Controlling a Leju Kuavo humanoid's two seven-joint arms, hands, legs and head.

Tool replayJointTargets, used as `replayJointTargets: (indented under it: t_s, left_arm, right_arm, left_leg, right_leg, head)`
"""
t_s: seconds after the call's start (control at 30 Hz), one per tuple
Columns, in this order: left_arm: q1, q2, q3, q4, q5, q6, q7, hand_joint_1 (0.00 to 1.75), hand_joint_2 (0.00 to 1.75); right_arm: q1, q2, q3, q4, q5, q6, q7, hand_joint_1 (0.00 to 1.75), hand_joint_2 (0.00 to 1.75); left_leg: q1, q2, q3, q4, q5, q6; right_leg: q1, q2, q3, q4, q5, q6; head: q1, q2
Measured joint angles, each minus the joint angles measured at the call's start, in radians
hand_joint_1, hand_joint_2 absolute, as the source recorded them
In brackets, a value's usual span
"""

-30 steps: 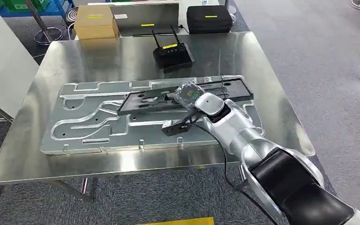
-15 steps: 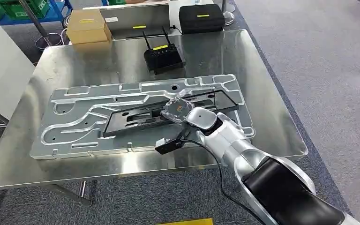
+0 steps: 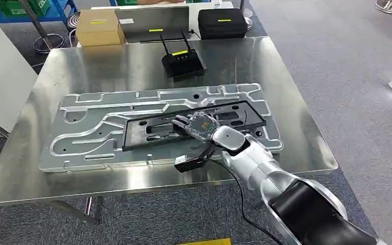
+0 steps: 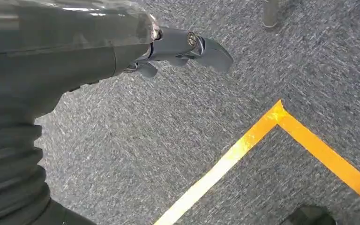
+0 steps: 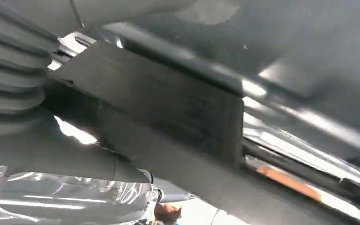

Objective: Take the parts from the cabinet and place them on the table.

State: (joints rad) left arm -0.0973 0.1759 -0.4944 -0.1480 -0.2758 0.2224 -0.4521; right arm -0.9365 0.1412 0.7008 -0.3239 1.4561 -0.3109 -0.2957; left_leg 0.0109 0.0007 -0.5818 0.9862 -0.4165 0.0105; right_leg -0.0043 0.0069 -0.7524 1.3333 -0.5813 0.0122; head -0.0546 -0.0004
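Robot hand (image 3: 196,125) seemingly on black part (image 3: 153,130)

Left hand (image 4: 122,51) above grey carpet (image 4: 136,140), yellow tape line (image 4: 243,145)

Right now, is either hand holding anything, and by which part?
The right hand rests on the middle of the long black frame part; it is open and not gripping. The left hand holds nothing.
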Motion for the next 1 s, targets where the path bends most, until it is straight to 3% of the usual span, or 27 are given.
replayJointTargets:
  t_s: [0.03, 0.07, 0.13, 0.17, 0.23, 0.3, 0.33, 0.37, 0.4, 0.47, 0.5, 0.53, 0.57, 0.63, 0.67, 0.7, 0.8, 0.83, 0.87, 0.9, 0.97, 1.0]
  left_arm:
    - [0.000, 0.000, -0.003, 0.000, 0.000, -0.001, 0.001, 0.00, 0.00]
    - [-0.002, 0.000, -0.008, 0.000, 0.000, 0.001, 0.003, 0.00, 0.00]
    - [-0.007, -0.003, -0.016, 0.000, 0.000, 0.005, 0.007, 0.00, 0.00]
    - [-0.009, -0.003, -0.018, 0.000, 0.000, 0.006, 0.009, 0.00, 0.00]
    - [-0.014, -0.003, -0.020, 0.000, 0.000, 0.011, 0.012, 0.00, 0.00]
    - [-0.014, -0.003, -0.022, 0.000, 0.000, 0.014, 0.013, 0.00, 0.00]
    - [-0.014, -0.003, -0.023, 0.000, 0.000, 0.014, 0.013, 0.00, 0.00]
    - [-0.013, -0.003, -0.023, 0.000, 0.000, 0.015, 0.013, 0.00, 0.00]
    - [-0.015, -0.003, -0.023, 0.000, 0.000, 0.016, 0.013, 0.00, 0.00]
    - [-0.014, -0.003, -0.023, 0.000, 0.000, 0.017, 0.009, 0.00, 0.00]
    - [-0.012, -0.005, -0.024, 0.000, 0.000, 0.017, 0.004, 0.00, 0.00]
    - [-0.010, -0.005, -0.024, 0.000, 0.000, 0.017, 0.000, 0.00, 0.00]
    - [-0.009, -0.006, -0.024, 0.000, 0.000, 0.017, -0.002, 0.00, 0.00]
    - [-0.008, -0.005, -0.024, 0.000, 0.000, 0.017, -0.003, 0.00, 0.00]
    - [-0.008, -0.003, -0.024, 0.000, 0.000, 0.016, -0.005, 0.00, 0.00]
    - [-0.008, -0.003, -0.024, 0.000, 0.000, 0.012, -0.010, 0.00, 0.00]
    - [-0.004, -0.004, -0.022, 0.000, 0.000, -0.008, -0.035, 0.00, 0.00]
    - [0.003, -0.004, -0.020, 0.000, 0.000, -0.013, -0.044, 0.00, 0.00]
    - [0.007, -0.005, -0.019, 0.000, 0.000, -0.017, -0.052, 0.00, 0.00]
    - [0.013, -0.005, -0.015, 0.000, 0.000, -0.021, -0.059, 0.00, 0.00]
    - [0.025, -0.005, -0.006, 0.000, 0.000, -0.023, -0.065, 0.00, 0.00]
    - [0.030, -0.006, 0.000, 0.000, 0.000, -0.023, -0.067, 0.00, 0.00]
  right_arm:
    - [0.005, -0.002, -0.004, 0.000, -0.005, -0.005, 0.002, 0.00, 0.00]
    - [0.007, -0.008, -0.009, -0.001, -0.009, -0.014, 0.005, 0.00, 0.00]
    - [0.009, -0.013, -0.022, -0.003, -0.018, -0.024, 0.006, 0.00, 0.00]
    - [0.010, -0.015, -0.028, -0.007, -0.022, -0.033, 0.005, 0.00, 0.00]
    - [0.013, -0.018, -0.045, -0.017, -0.031, -0.056, 0.001, 0.00, 0.00]
    - [0.018, -0.023, -0.066, -0.030, -0.054, -0.096, -0.015, 0.00, 0.00]
    - [0.020, -0.023, -0.080, -0.045, -0.070, -0.129, -0.027, 0.00, 0.00]
    - [0.022, -0.024, -0.095, -0.063, -0.088, -0.174, -0.042, 0.00, 0.00]
    - [0.025, -0.024, -0.111, -0.081, -0.105, -0.214, -0.052, 0.00, 0.00]
    - [0.054, -0.029, -0.147, -0.151, -0.145, -0.275, -0.077, 0.00, 0.00]
    - [0.079, -0.036, -0.165, -0.207, -0.162, -0.294, -0.084, 0.00, 0.00]
    - [0.101, -0.042, -0.181, -0.261, -0.170, -0.297, -0.085, 0.00, 0.00]
    - [0.121, -0.050, -0.196, -0.324, -0.173, -0.294, -0.086, 0.00, 0.00]
    - [0.143, -0.060, -0.219, -0.406, -0.176, -0.296, -0.086, 0.00, 0.00]
    - [0.152, -0.063, -0.229, -0.439, -0.176, -0.303, -0.086, 0.00, 0.00]
    - [0.163, -0.069, -0.239, -0.475, -0.175, -0.322, -0.084, 0.00, 0.00]
    - [0.248, -0.106, -0.276, -0.622, -0.182, -0.371, -0.088, 0.00, 0.00]
    - [0.295, -0.126, -0.295, -0.698, -0.193, -0.380, -0.099, 0.00, 0.00]
    - [0.340, -0.144, -0.314, -0.763, -0.215, -0.383, -0.124, 0.00, 0.00]
    - [0.389, -0.156, -0.340, -0.834, -0.267, -0.385, -0.171, 0.00, 0.00]
    - [0.504, -0.179, -0.416, -0.981, -0.405, -0.390, -0.283, 0.00, 0.00]
    - [0.563, -0.191, -0.456, -1.050, -0.466, -0.390, -0.327, 0.00, 0.00]
  left_leg:
    - [0.000, 0.000, 0.000, 0.001, 0.000, 0.000]
    - [0.000, -0.001, 0.001, 0.003, -0.001, -0.001]
    - [0.000, -0.002, 0.001, 0.009, -0.005, -0.006]
    - [-0.001, -0.002, -0.002, 0.012, -0.007, -0.011]
    - [-0.007, -0.004, -0.006, 0.015, -0.007, -0.022]
    - [-0.003, -0.003, -0.005, 0.011, -0.005, -0.034]
    - [-0.002, -0.003, -0.009, 0.014, -0.010, -0.040]
    - [0.000, -0.003, -0.018, 0.039, -0.031, -0.044]
    - [0.001, -0.003, -0.042, 0.096, -0.067, -0.048]
    - [0.002, -0.003, -0.120, 0.269, -0.146, -0.055]
    - [0.002, -0.002, -0.149, 0.330, -0.162, -0.056]
    - [0.002, -0.002, -0.155, 0.338, -0.153, -0.055]
    - [0.002, -0.002, -0.138, 0.298, -0.123, -0.053]
    - [0.002, -0.003, -0.049, 0.115, -0.030, -0.044]
    - [0.001, -0.003, -0.008, 0.028, -0.005, -0.037]
    - [-0.007, -0.003, 0.004, 0.011, -0.017, -0.032]
    - [-0.010, -0.009, 0.002, 0.012, -0.015, -0.019]
    - [-0.001, -0.011, 0.008, 0.001, -0.009, -0.009]
    - [0.000, -0.010, 0.013, -0.004, -0.006, -0.003]
    - [0.000, -0.009, 0.014, -0.005, -0.006, 0.004]
    - [-0.001, -0.011, 0.013, -0.005, -0.009, 0.008]
    - [-0.001, -0.012, 0.013, -0.004, -0.010, 0.009]
  right_leg:
    - [-0.002, 0.000, 0.003, -0.009, 0.017, 0.001]
    - [-0.004, -0.001, 0.030, -0.064, 0.055, 0.002]
    - [-0.008, -0.003, 0.124, -0.252, 0.140, -0.001]
    - [-0.007, -0.006, 0.150, -0.313, 0.137, -0.006]
    - [-0.001, -0.003, 0.147, -0.312, 0.144, -0.017]
    - [0.003, -0.001, 0.145, -0.313, 0.147, -0.029]
    - [-0.005, -0.002, 0.148, -0.323, 0.154, -0.039]
    - [-0.005, -0.002, 0.148, -0.325, 0.155, -0.042]
    - [-0.005, -0.002, 0.148, -0.325, 0.156, -0.046]
    - [-0.004, -0.004, 0.148, -0.324, 0.155, -0.048]
    - [-0.002, -0.004, 0.148, -0.324, 0.155, -0.048]
    - [-0.002, -0.005, 0.148, -0.324, 0.154, -0.048]
    - [-0.002, -0.004, 0.149, -0.324, 0.154, -0.047]
    - [-0.001, -0.002, 0.151, -0.323, 0.152, -0.045]
    - [-0.001, -0.001, 0.151, -0.323, 0.151, -0.043]
    - [0.005, 0.001, 0.148, -0.321, 0.151, -0.036]
    - [0.000, -0.002, 0.154, -0.327, 0.152, -0.017]
    - [0.005, -0.003, 0.157, -0.326, 0.148, -0.008]
    - [0.000, -0.002, 0.154, -0.308, 0.131, -0.002]
    - [0.000, -0.003, 0.133, -0.261, 0.095, 0.001]
    - [-0.002, -0.003, 0.056, -0.098, 0.013, 0.006]
    - [-0.002, -0.003, 0.021, -0.028, -0.010, 0.008]
  head:
    - [0.000, 0.000]
    - [0.000, 0.000]
    - [0.000, 0.000]
    - [0.000, 0.000]
    - [0.000, 0.000]
    - [0.000, 0.000]
    - [0.000, 0.000]
    - [0.000, 0.000]
    - [0.000, 0.000]
    - [0.000, 0.000]
    - [0.000, 0.000]
    - [0.000, 0.000]
    - [0.000, 0.000]
    - [0.000, 0.000]
    - [0.000, 0.000]
    - [0.000, 0.000]
    - [0.000, 0.000]
    - [0.000, 0.000]
    - [0.000, 0.000]
    - [0.000, 0.000]
    - [0.000, 0.000]
    - [0.000, 0.000]
